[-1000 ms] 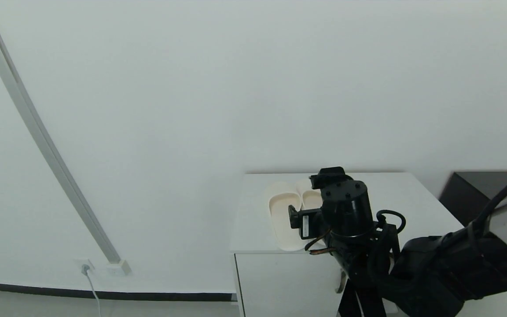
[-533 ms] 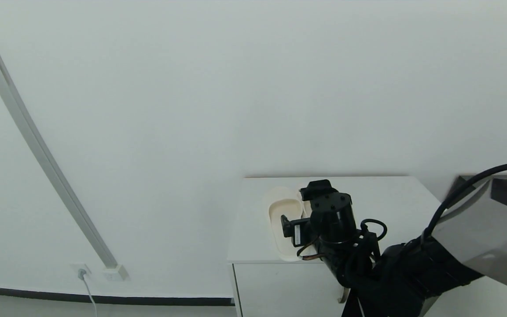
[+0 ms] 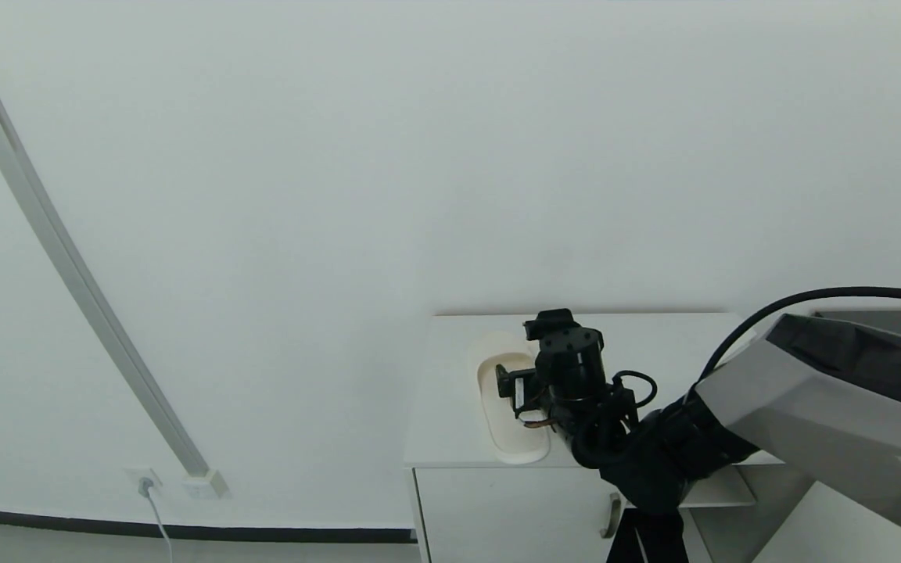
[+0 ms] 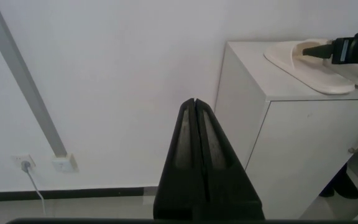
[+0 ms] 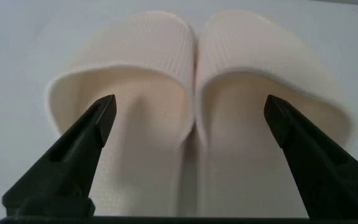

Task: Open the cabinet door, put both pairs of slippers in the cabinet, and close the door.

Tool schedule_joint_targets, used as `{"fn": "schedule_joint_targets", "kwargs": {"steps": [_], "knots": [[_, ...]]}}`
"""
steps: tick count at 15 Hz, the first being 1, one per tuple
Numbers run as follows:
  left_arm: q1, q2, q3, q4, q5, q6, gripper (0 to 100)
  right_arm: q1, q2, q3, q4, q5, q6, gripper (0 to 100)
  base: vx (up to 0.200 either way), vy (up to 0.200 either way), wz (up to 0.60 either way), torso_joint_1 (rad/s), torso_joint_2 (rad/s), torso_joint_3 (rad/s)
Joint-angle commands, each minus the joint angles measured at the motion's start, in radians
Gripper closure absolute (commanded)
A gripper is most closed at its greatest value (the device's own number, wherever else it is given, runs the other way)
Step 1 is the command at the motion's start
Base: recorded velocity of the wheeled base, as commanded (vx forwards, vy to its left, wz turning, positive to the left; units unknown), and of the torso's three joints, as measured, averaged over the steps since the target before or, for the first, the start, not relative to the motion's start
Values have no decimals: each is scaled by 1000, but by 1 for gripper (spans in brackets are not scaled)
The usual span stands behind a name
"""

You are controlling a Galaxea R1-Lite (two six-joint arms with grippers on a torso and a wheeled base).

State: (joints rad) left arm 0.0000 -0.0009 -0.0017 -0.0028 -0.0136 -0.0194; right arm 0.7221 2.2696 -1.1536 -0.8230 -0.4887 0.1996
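slippers [image 5: 197, 146]: judged light, soft, springy | hold: pair best squeezed together across the uppers | right gripper [image 5: 189, 109]: spread wide astride them | left gripper [image 4: 194, 102]: pressed closed, empty

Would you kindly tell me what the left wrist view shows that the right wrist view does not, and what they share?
Left wrist view, not the right: the left gripper with fingers shut, the white cabinet's side and front, a wall socket low on the wall. Right wrist view, not the left: both cream slippers seen close, side by side and touching, between the right gripper's open fingers. Shared: the slippers on the cabinet top with the right gripper at them.
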Motion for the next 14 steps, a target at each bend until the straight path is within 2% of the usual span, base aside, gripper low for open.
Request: {"fn": "schedule_joint_targets", "kwargs": {"steps": [1, 6, 7, 14], "knots": [[0, 1, 0, 0, 0, -1, 100, -15, 53, -64, 19, 10, 0, 0, 0, 0, 0, 0, 0, 0], [0, 1, 0, 0, 0, -1, 100, -30, 74, -117, 53, 22, 0, 0, 0, 0, 0, 0, 0, 0], [0, 1, 0, 0, 0, -1, 100, -30, 76, -115, 54, 32, 0, 100, 0, 0, 0, 0, 0, 0], [0, 1, 0, 0, 0, -1, 100, -30, 70, -113, 53, 33, 0, 100, 0, 0, 0, 0, 0, 0]]}}
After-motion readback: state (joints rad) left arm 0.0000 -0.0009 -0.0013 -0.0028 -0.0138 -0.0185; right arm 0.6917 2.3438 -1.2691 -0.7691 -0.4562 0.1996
